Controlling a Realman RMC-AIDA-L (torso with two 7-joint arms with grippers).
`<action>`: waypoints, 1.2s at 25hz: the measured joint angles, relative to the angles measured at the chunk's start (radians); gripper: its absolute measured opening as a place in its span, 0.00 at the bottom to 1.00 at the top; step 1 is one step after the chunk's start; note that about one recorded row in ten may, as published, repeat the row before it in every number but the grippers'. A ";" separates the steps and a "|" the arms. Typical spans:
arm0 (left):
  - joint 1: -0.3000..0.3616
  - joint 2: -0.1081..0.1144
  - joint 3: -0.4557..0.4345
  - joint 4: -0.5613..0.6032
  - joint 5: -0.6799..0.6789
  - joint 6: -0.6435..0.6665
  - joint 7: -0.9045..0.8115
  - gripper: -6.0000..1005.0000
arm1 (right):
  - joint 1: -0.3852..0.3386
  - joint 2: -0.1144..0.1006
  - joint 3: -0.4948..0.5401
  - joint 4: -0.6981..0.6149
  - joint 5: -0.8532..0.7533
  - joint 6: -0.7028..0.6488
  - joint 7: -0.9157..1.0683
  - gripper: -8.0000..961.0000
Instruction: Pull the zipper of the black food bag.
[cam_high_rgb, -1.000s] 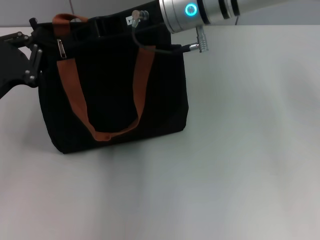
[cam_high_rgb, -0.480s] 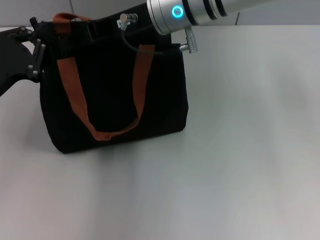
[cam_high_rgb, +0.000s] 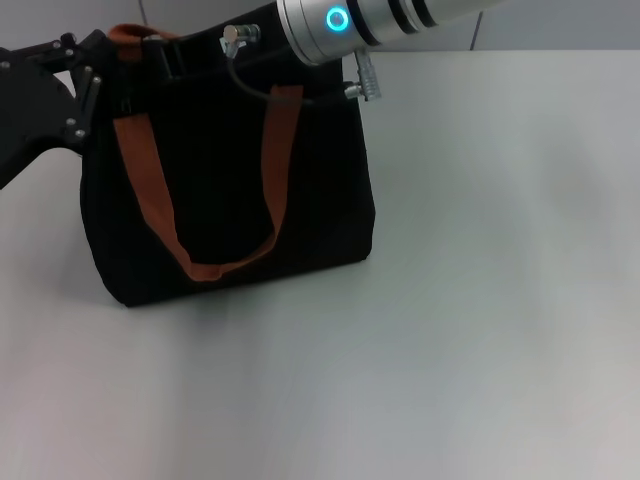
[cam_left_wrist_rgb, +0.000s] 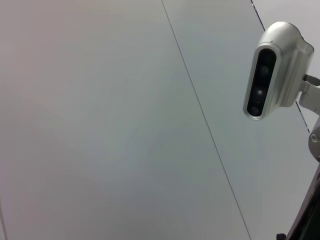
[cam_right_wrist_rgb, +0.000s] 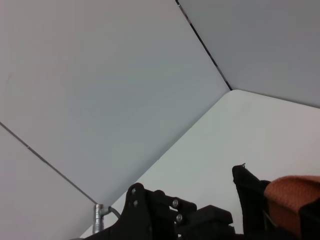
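Note:
The black food bag (cam_high_rgb: 225, 180) stands on the table at the left in the head view, with orange-brown handle loops (cam_high_rgb: 150, 200) across its front. My left gripper (cam_high_rgb: 88, 88) is at the bag's top left corner, against the fabric. It also shows in the right wrist view (cam_right_wrist_rgb: 165, 215), beside an orange strap (cam_right_wrist_rgb: 292, 197). My right arm (cam_high_rgb: 335, 20) reaches in from the upper right. Its gripper (cam_high_rgb: 185, 55) is over the bag's top edge, dark against the bag. The zipper is hidden.
The bag stands on a white table (cam_high_rgb: 480, 300) with a grey wall behind it. A black cable (cam_high_rgb: 250, 85) hangs from the right wrist over the bag's top. The left wrist view shows only the wall and a silver camera housing (cam_left_wrist_rgb: 272, 70).
My right arm has moved left along the bag's top. The silver pull tab seen near the left strap a second ago no longer shows. My left gripper has risen slightly.

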 joint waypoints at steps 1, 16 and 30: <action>-0.001 0.000 0.000 0.000 0.000 0.000 0.000 0.08 | 0.001 0.000 -0.005 0.000 0.000 0.004 0.003 0.34; -0.013 0.003 0.000 0.000 -0.001 -0.010 -0.040 0.09 | 0.001 -0.001 -0.067 -0.019 0.024 0.046 0.022 0.32; -0.005 0.003 -0.009 0.000 -0.004 -0.012 -0.042 0.10 | -0.017 -0.001 -0.138 -0.049 0.053 0.068 0.015 0.20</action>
